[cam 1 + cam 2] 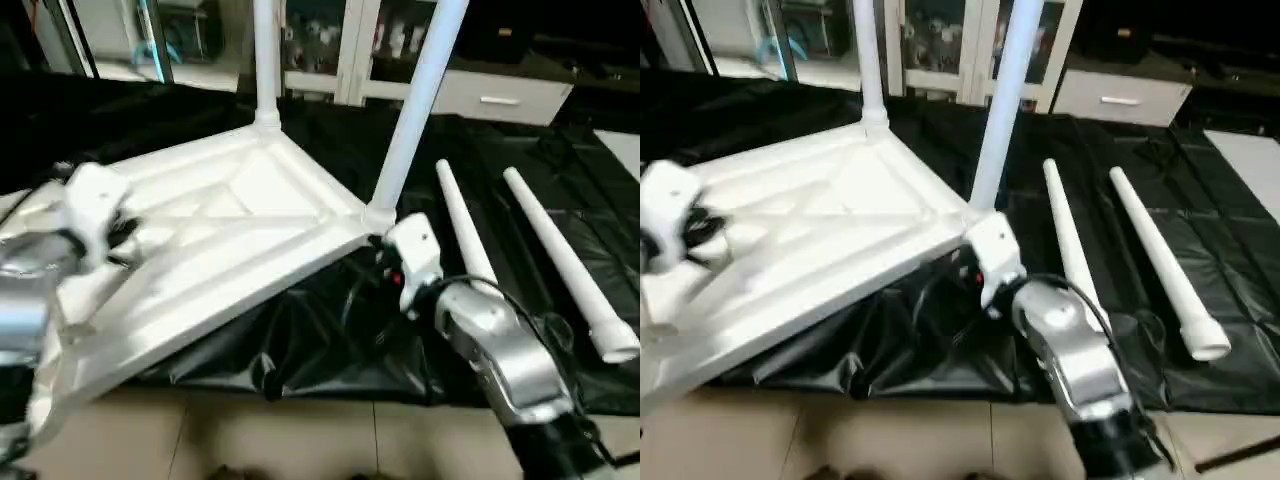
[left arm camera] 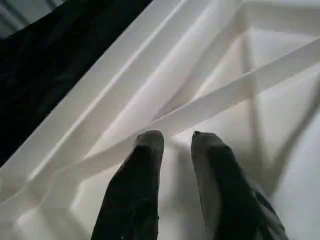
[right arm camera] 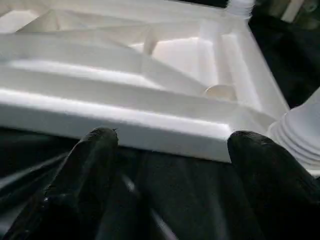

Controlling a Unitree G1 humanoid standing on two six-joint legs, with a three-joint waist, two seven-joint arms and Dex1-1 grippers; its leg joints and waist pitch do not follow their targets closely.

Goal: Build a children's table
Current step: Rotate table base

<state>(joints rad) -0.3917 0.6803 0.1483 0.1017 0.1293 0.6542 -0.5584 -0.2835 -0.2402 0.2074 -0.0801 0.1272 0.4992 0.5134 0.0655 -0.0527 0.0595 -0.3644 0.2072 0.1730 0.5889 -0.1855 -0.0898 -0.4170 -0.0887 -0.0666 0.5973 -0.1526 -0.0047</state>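
The white tabletop (image 1: 230, 230) lies underside up and tilted on a black sheet, its ribs showing. Two white legs stand in its sockets, one at the far corner (image 1: 265, 60) and one at the right corner (image 1: 420, 90). Two loose legs (image 1: 465, 240) (image 1: 560, 260) lie on the sheet to the right. My left gripper (image 2: 177, 136) hovers over a diagonal rib on the tabletop's left part, its fingers a small gap apart and holding nothing. My right gripper (image 3: 175, 137) stands wide open at the tabletop's near edge, just below the right corner socket, with nothing between its fingers.
The black sheet (image 1: 330, 340) is rumpled under the tabletop's near edge. Pale floor tiles (image 1: 300, 440) run along the front. Glass-door cabinets (image 1: 330, 40) and a white drawer unit (image 1: 500, 95) stand at the back.
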